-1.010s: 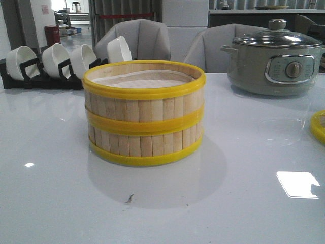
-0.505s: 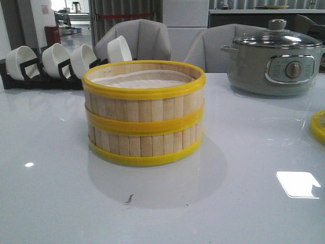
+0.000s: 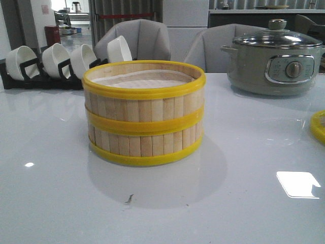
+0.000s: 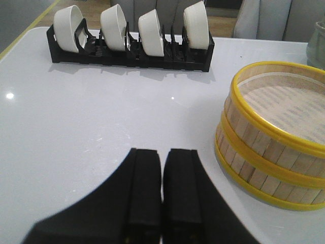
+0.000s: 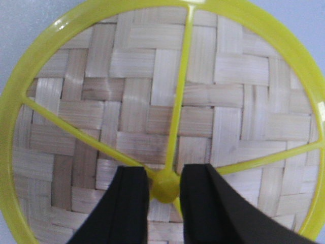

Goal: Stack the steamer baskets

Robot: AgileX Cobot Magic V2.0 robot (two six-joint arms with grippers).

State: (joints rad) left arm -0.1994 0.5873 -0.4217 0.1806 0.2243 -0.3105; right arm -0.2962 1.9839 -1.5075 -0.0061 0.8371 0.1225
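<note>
Two steamer baskets (image 3: 144, 113) sit stacked one on the other near the middle of the white table (image 3: 61, 193), rims lined up — yellow bands at top, middle and bottom, pale liner (image 3: 139, 80) visible inside the upper one. In the left wrist view the same stack (image 4: 271, 137) stands just beside the left gripper (image 4: 161, 193), not touching it.

Left gripper: black fingers (image 4: 144, 188) pressed together w/ only a thin seam between them, clenched on nothing, hovering over bare tabletop.

Right gripper (image 5: 165, 185): fingers (image 5: 129, 203) on either side of the small yellow knob (image 5: 165, 186) at the centre of the domed woven lid (image 5: 152, 91), where the yellow ribs meet. Both fingers look to be touching the knob, so it's grasping the knob — a hair of clearance can't be ruled out. In the front view only a yellow sliver of that lid's rim (image 3: 318, 126) shows at the right edge of the table, well apart from the stack; neither arm is visible there.

Behind the stack, far left: a black rack (image 3: 30, 76) w/ four white bowls (image 3: 84, 58) tilted on edge. Far right, at the back: grey-green electric pot (image 3: 274, 63) w/ glass lid (image 3: 277, 38) on it. Grey chairs (image 3: 142, 38) stand behind the table.
</note>
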